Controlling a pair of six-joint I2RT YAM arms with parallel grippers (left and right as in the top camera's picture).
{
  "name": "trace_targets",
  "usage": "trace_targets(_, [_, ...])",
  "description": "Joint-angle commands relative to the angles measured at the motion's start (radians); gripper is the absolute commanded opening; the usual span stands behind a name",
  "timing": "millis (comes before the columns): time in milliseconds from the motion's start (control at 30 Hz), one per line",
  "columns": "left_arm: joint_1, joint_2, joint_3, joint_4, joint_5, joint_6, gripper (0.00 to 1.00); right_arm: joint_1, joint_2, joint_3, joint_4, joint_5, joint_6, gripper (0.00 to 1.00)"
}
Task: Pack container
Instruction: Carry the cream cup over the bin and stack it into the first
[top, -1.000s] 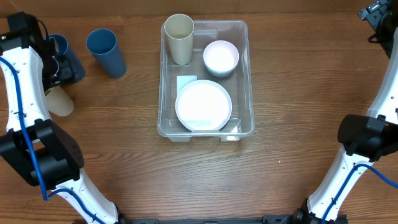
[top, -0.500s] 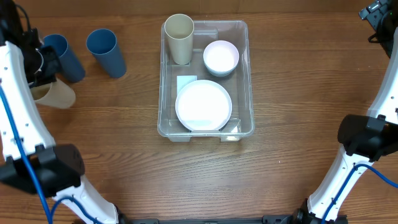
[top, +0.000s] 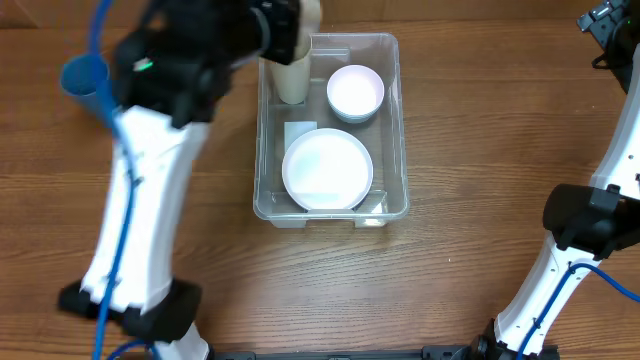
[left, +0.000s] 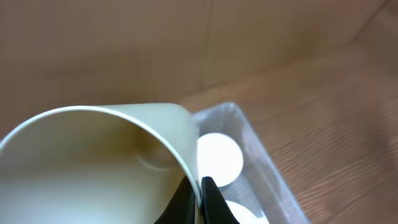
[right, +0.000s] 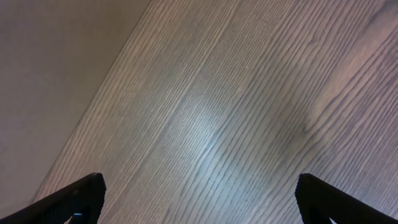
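I count two cream cups (left: 93, 155) (top: 292, 82) and one blue cup (top: 85, 78) in view. Also one white plate (top: 327, 168), one bowl (top: 355, 92), one clear container (top: 393, 120).

Blue cup (top: 80, 76) far left on wooden table (top: 480, 150); white plate (top: 327, 168), white bowl (top: 355, 92), cream cup (top: 292, 84) grouped.

The left arm (top: 135, 200) is a long white shell, blurred, with a bright blue cable (top: 112, 215) running along it. At the end far from the left gripper (left: 199, 198) is a black base joint (top: 130, 305). Just behind that gripper sits a bulky black housing (top: 190, 45) with a small green light (top: 147, 66).

The right arm (top: 625, 130) matches: white links, a rounded black elbow (top: 590, 215), a blue lead (top: 605, 275) below it. The right gripper (right: 199, 199) has matte black fingers (right: 71, 198) with blunt, wedge-shaped tips.
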Motion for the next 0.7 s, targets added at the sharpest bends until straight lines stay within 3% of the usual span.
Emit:
trace_targets(0, [-0.014,0.09,0.002,0.031,-0.09,-0.003,0.04,0.002,-0.031,0.024,0.003,0.007,0.007,1.0])
trace_targets(200, [-0.013,0.151,0.002,0.053,-0.211,0.006,0.04,0.002,-0.031,0.024,0.003,0.007,0.007,1.0])
trace_targets(667, [-0.013,0.219,-0.034,0.051,-0.22,0.008,0.04,0.002,-0.031,0.024,0.003,0.007,0.007,1.0])
